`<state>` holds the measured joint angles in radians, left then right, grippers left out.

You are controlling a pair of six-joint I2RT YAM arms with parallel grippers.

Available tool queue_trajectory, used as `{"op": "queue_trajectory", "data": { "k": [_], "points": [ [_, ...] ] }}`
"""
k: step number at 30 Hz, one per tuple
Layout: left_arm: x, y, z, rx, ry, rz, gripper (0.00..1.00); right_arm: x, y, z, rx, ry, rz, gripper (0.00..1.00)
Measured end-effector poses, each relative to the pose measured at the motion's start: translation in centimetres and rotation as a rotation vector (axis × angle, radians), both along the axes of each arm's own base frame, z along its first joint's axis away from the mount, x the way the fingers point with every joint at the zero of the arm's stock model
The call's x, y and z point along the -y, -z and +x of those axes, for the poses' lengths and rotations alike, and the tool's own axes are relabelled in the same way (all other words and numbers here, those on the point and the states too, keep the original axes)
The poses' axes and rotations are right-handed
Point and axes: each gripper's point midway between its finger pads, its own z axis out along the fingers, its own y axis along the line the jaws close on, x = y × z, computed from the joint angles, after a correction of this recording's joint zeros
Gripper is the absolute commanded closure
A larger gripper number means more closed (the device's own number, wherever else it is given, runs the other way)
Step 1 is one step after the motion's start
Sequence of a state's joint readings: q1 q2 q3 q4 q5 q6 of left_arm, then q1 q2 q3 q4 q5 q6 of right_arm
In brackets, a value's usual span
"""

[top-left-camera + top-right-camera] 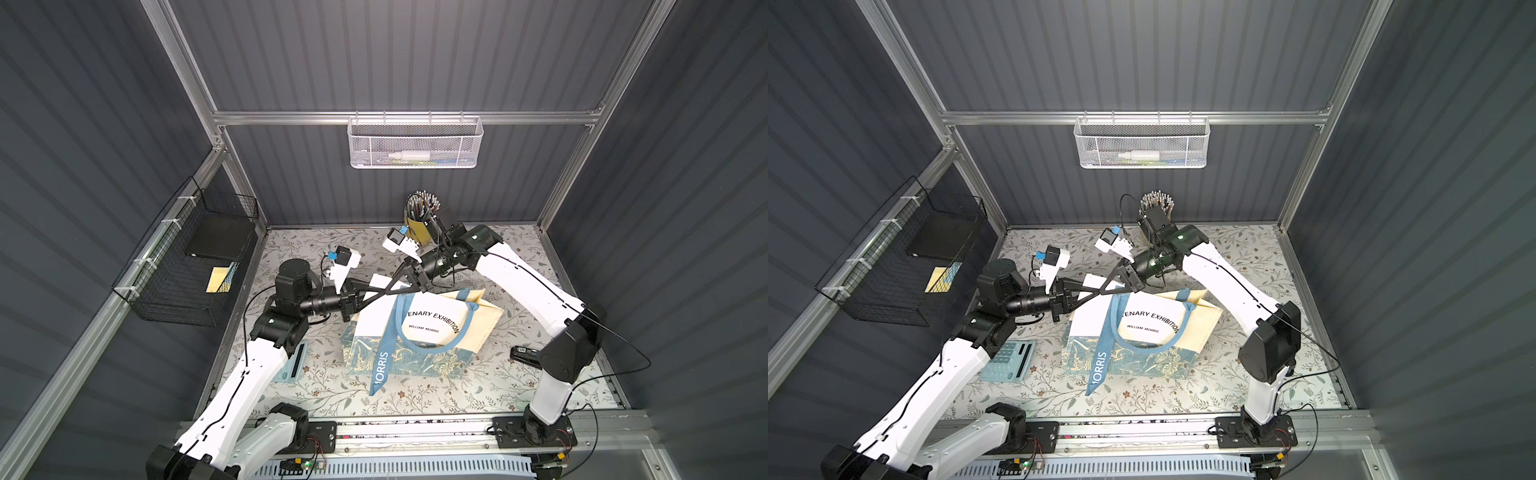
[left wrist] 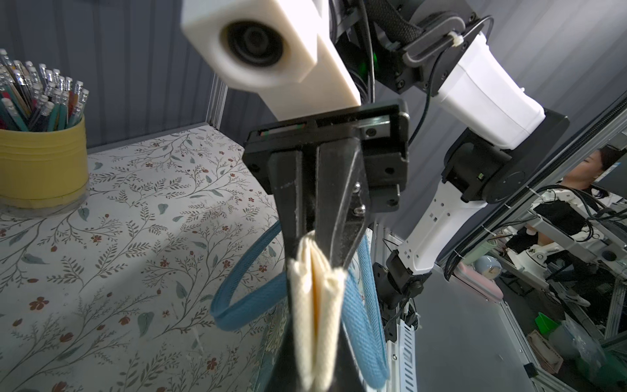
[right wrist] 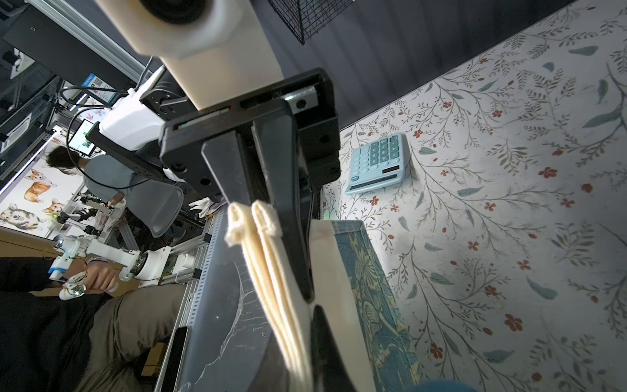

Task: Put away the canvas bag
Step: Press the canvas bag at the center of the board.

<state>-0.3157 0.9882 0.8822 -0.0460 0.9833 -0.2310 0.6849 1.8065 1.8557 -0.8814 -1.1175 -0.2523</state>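
The left claw is pinched narrow on a bunched fold of cream cloth at the top edge of the canvas bag. The right claw is clamped on the same edge just beside it, so the two sets of fingers cross tip to tip over the bag's top corner on the left arm's side. In the left wrist view the right claw is seen head-on, its fingers pressed together on the pleated cloth (the only thing between them is the fabric). The right wrist view shows the left claw the same way, closed on two rolled folds.

The held corner is lifted. The rest of the bag hangs upright over the middle of the bench, print side to the front, with its blue-and-gold band at the bottom. One blue handle curves in a loop across the printed face. The other strap runs over the patterned band and down past its lower edge.

A pale blue calculator lies near the bag on the left arm's side, partly under that arm in a top view. A yellow pencil cup stands at the back behind the right arm. A small black object lies by the right arm; it is too small to identify. A black wire basket hangs on the left wall and a white mesh basket on the back rail.
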Motion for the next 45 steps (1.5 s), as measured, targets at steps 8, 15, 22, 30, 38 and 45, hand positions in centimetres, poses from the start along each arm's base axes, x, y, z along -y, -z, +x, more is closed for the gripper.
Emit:
{"op": "queue_trajectory", "data": {
  "k": [8,15,22,30,38,45],
  "points": [
    [-0.3,2.7,-0.3,-0.060,-0.013,0.032,0.89,2.3,-2.3,3.1,-0.012,0.135,0.082,1.00],
    [-0.4,2.6,-0.6,-0.046,-0.012,0.032,0.72,2.4,-3.0,3.8,-0.013,0.149,0.105,1.00],
    [-0.4,3.9,-1.0,-0.084,-0.011,0.051,0.70,3.1,-3.6,4.9,0.007,0.178,0.117,1.00],
    [-0.5,4.5,-1.1,-0.104,-0.017,0.065,0.56,4.0,-4.0,5.9,0.015,0.205,0.126,1.00],
    [-0.7,7.1,-1.8,-0.185,-0.017,0.097,0.83,5.8,-4.7,8.0,0.052,0.272,0.144,1.00],
    [-0.9,7.2,-1.4,-0.177,-0.045,0.107,1.00,6.0,-5.5,7.3,0.053,0.251,0.171,1.00]
  ]
}}
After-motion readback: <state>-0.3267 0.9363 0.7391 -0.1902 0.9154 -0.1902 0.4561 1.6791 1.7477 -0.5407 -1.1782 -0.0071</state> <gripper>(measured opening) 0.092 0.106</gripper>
